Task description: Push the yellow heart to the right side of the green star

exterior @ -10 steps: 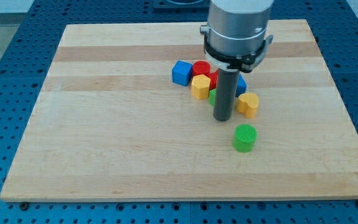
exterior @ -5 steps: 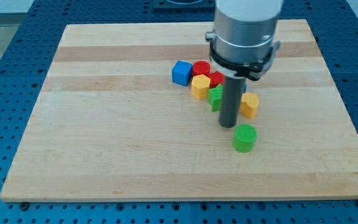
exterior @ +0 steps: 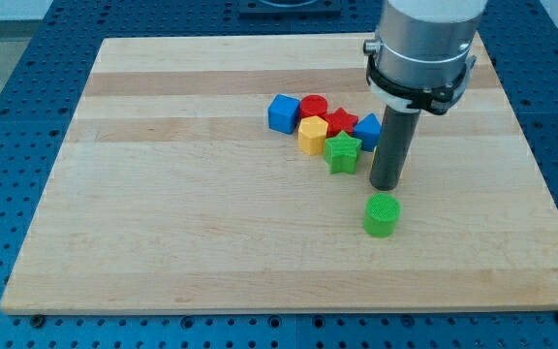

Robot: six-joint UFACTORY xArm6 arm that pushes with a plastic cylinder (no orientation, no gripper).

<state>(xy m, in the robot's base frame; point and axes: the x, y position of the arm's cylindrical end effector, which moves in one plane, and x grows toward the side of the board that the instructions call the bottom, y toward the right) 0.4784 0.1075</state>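
The green star (exterior: 342,152) lies at the lower edge of a block cluster near the board's middle. My tip (exterior: 387,186) rests on the board just right of the green star and slightly lower, and above the green cylinder (exterior: 381,214). The yellow heart barely shows. The rod covers the spot right of the star where the heart lay in the earlier frames.
The cluster holds a blue cube (exterior: 282,113), a red cylinder (exterior: 313,105), a yellow block (exterior: 312,135), a red star (exterior: 342,121) and a blue block (exterior: 366,131) partly behind the rod. The wooden board (exterior: 163,194) lies on a blue perforated table.
The rod has moved to the view's right, from in front of the green star to over the yellow heart's spot. The star now shows fully and the heart is mostly hidden.
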